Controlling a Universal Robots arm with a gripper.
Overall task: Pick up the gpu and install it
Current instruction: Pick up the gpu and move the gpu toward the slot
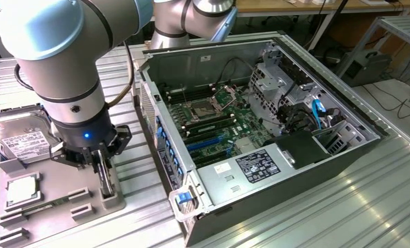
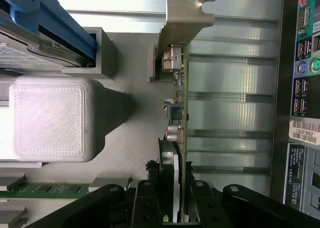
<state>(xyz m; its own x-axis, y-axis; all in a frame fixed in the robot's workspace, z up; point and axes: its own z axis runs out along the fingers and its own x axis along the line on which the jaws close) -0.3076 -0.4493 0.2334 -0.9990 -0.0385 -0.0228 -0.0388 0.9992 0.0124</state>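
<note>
The gripper (image 2: 176, 204) seems pinched on the upright gpu (image 2: 179, 112). Lift it straight from the gray tray (image 1: 53, 178) beneath, without twisting.

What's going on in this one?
The arm's gripper is down at the grey parts tray. Its fingers are closed on both faces of the gpu, which stands on edge in its holder. The gpu is not yet in the open computer case beside the tray.
</note>
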